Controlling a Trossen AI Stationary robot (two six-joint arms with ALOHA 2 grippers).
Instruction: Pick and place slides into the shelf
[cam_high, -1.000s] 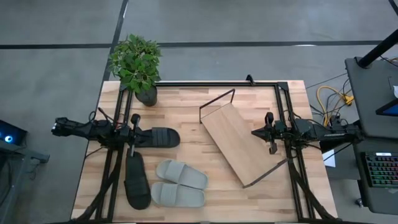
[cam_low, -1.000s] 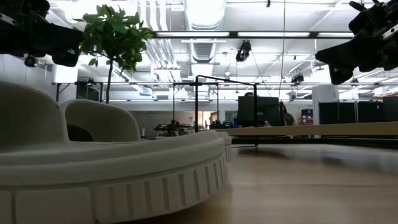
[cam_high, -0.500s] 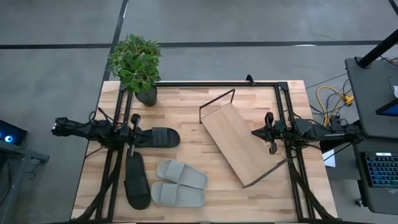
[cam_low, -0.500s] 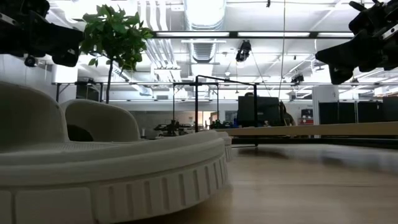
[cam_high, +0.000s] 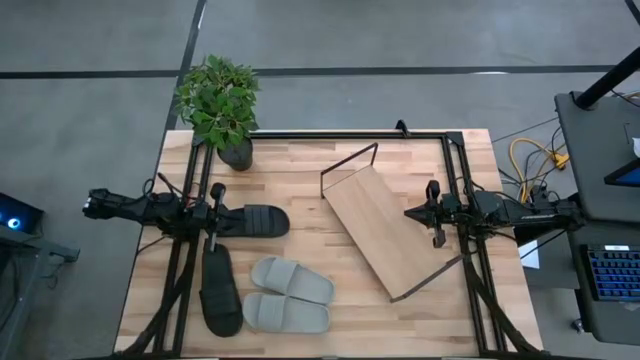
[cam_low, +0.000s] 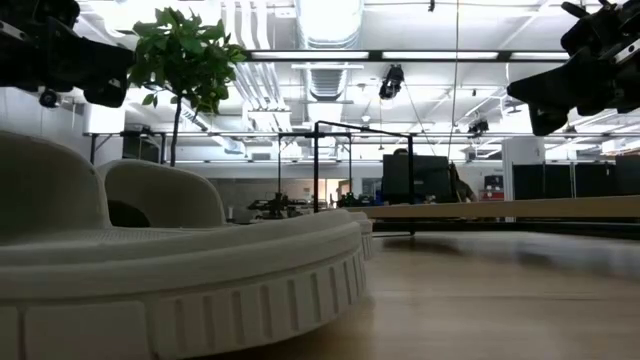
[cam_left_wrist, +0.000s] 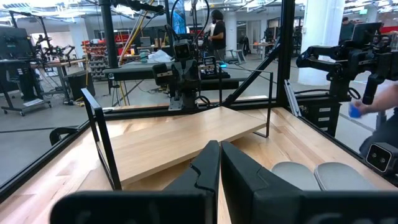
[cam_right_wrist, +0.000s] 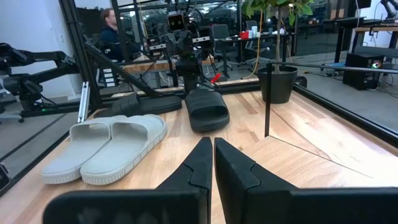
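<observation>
The left gripper (cam_high: 213, 190) is hovering over the left side of the worktop (cam_high: 300, 170), its fingers (cam_left_wrist: 205, 168) pressed together and gripping nothing. The right gripper (cam_high: 432, 189) is hanging over the right side, near the right edge, its fingers (cam_right_wrist: 202, 163) also pressed together and empty.

The shelf (cam_high: 385, 232), a light plywood board in a thin black rod frame, is sitting on the right half of the worktop, turned at an angle so that one end is pointing toward the far middle and the other toward the near right corner. Nothing is lying on its board.

All four slides are lying on the left half of the worktop, apart from the shelf. One black slide (cam_high: 252, 221) is lying crosswise just beside the left gripper. The other black slide (cam_high: 220, 290) is lying lengthwise near the left edge, reaching toward the near left corner. The light grey pair (cam_high: 288, 296) is lying side by side along the near edge, the two slides touching each other, just beside the second black slide.

A potted plant (cam_high: 222, 105) is standing at the far left corner of the worktop.

In the right wrist view a person (cam_right_wrist: 114, 25) is sitting in the room beyond the table.
</observation>
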